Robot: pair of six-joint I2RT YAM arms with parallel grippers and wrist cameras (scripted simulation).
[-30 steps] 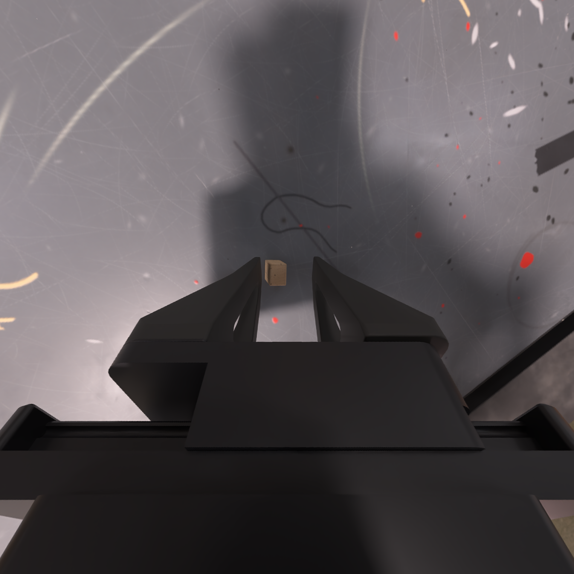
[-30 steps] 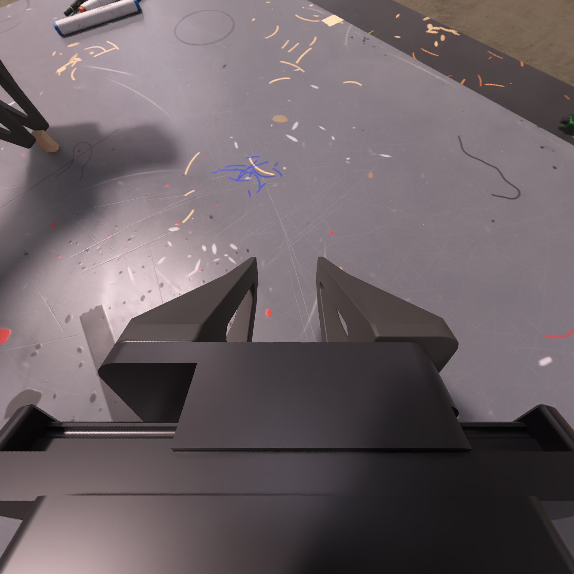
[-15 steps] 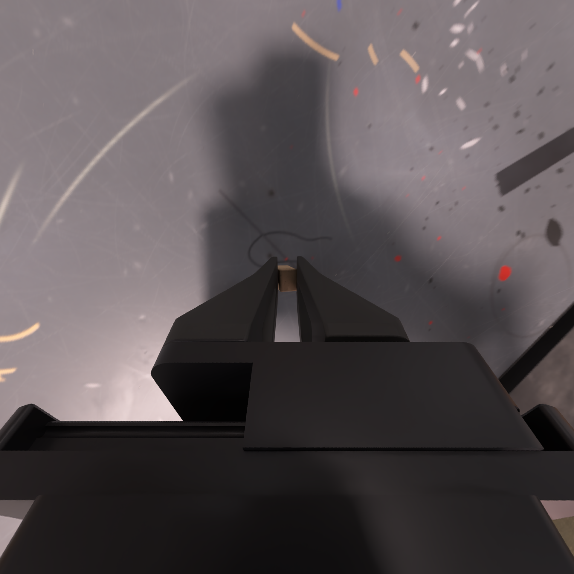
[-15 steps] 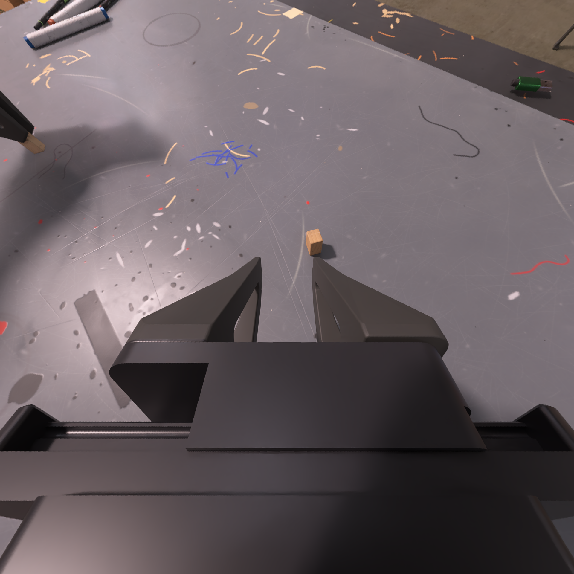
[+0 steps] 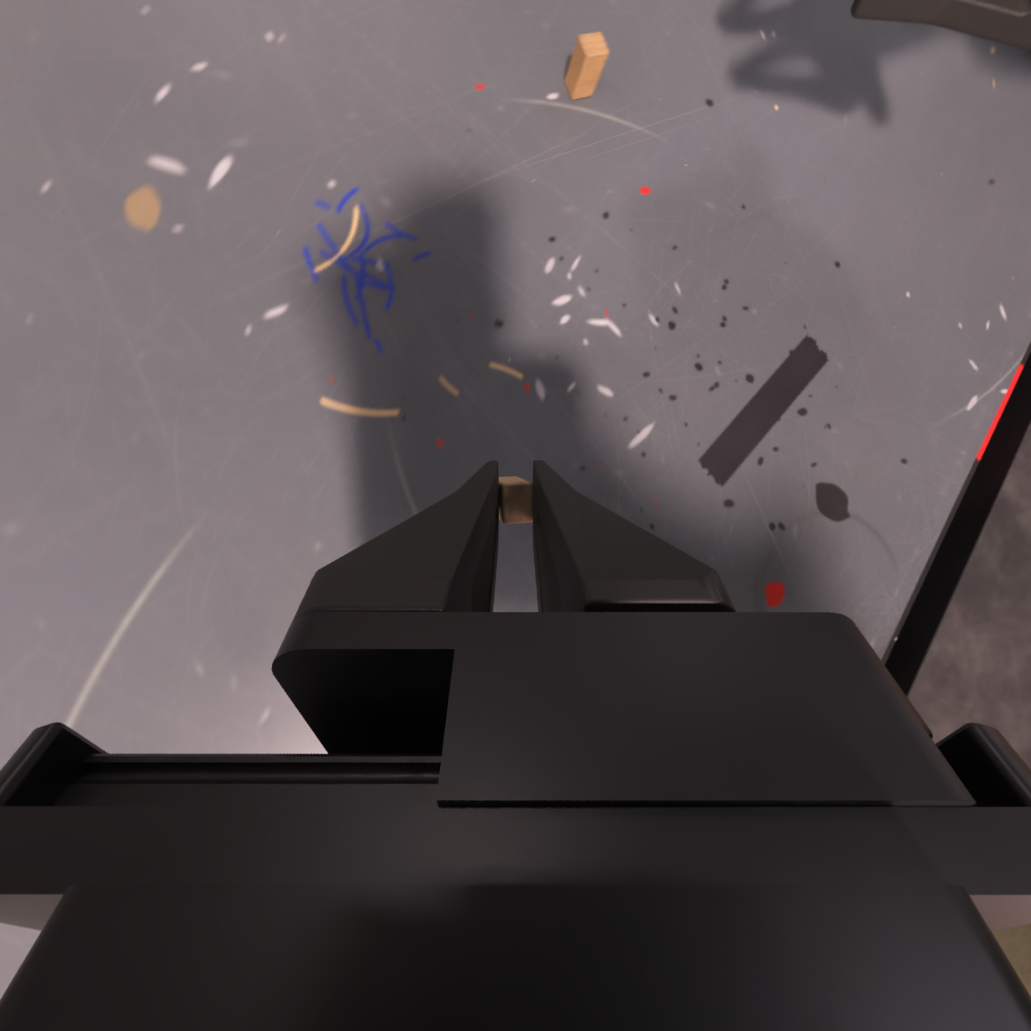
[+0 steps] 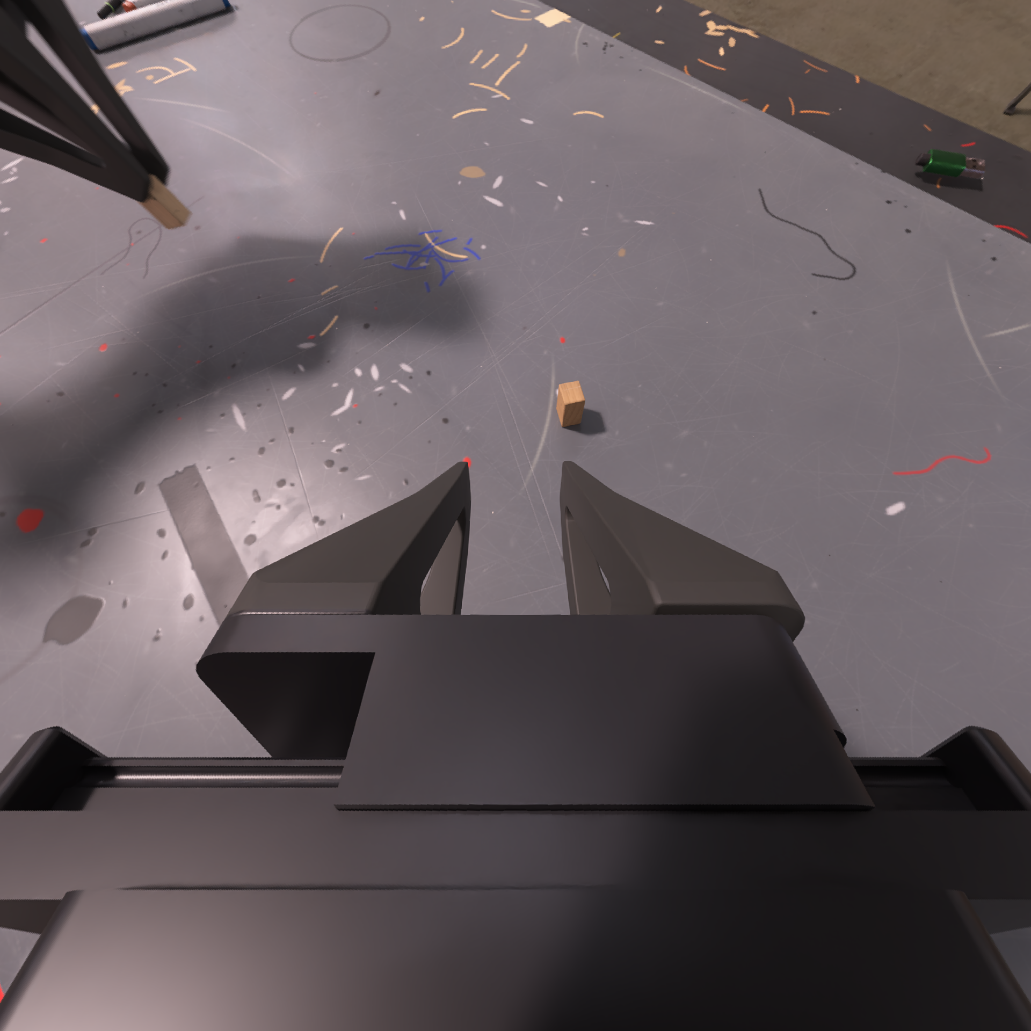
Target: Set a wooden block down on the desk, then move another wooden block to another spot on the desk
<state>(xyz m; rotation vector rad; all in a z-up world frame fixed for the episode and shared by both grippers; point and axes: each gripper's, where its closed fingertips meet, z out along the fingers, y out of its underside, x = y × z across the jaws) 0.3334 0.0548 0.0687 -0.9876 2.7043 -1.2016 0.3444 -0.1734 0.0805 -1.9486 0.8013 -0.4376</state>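
My left gripper [image 5: 515, 478] is shut on a small wooden block [image 5: 514, 500] and holds it above the grey desk [image 5: 167, 502]. The right wrist view shows that same gripper [image 6: 159, 192] at the upper left with its block [image 6: 167, 206] sticking out of the tips. A second wooden block [image 6: 570, 403] stands upright on the desk, just ahead and slightly right of my right gripper [image 6: 515, 474], which is open and empty. This second block also shows far off in the left wrist view [image 5: 584, 65].
A white marker [image 6: 156, 25] lies at the desk's far left. A green and black object [image 6: 948, 164] lies on the dark strip at the far right. A grey tape strip [image 6: 201, 530] and paint specks mark the desk. The desk edge [image 5: 959, 502] runs on the right.
My left gripper shut on the block and lifted it, moving toward the blue scribble. My right gripper drew back from the second block, which now stands free on the desk.
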